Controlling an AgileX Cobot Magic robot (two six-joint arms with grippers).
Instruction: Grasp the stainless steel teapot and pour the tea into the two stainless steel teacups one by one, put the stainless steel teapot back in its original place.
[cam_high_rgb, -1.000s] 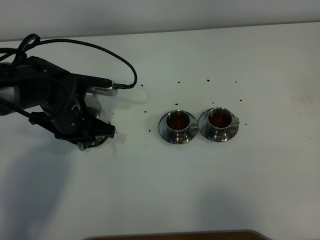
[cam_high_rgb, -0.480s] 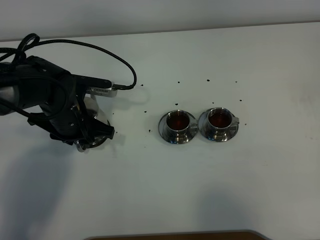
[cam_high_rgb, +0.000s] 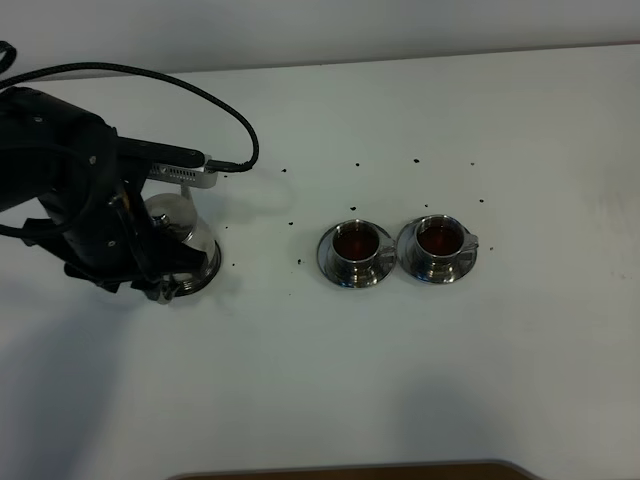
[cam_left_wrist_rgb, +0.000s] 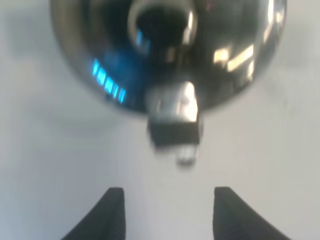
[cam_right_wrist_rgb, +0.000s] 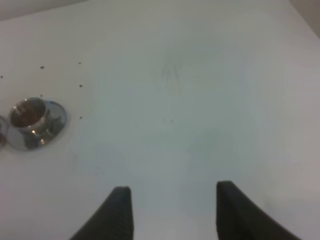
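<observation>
The stainless steel teapot (cam_high_rgb: 185, 232) stands upright at the left of the table, partly covered by my left arm (cam_high_rgb: 85, 215). In the left wrist view the teapot (cam_left_wrist_rgb: 225, 55) fills the far part, its loop handle (cam_left_wrist_rgb: 175, 127) pointing at my left gripper (cam_left_wrist_rgb: 167, 215), which is open, empty and a short way off the handle. The two teacups (cam_high_rgb: 355, 243) (cam_high_rgb: 438, 238) sit side by side on their saucers at the middle, each holding dark reddish-brown tea. My right gripper (cam_right_wrist_rgb: 172, 215) is open and empty over bare table, with one teacup (cam_right_wrist_rgb: 29, 114) far off.
Small dark specks (cam_high_rgb: 357, 165) dot the white table around the cups. A black cable (cam_high_rgb: 235, 115) loops from the left arm above the teapot. A brown strip (cam_high_rgb: 350, 470) runs along the near table edge.
My left arm has drawn back to the left, away from the teapot, so more of the pot shows. The teapot, cups and right arm have not moved.
</observation>
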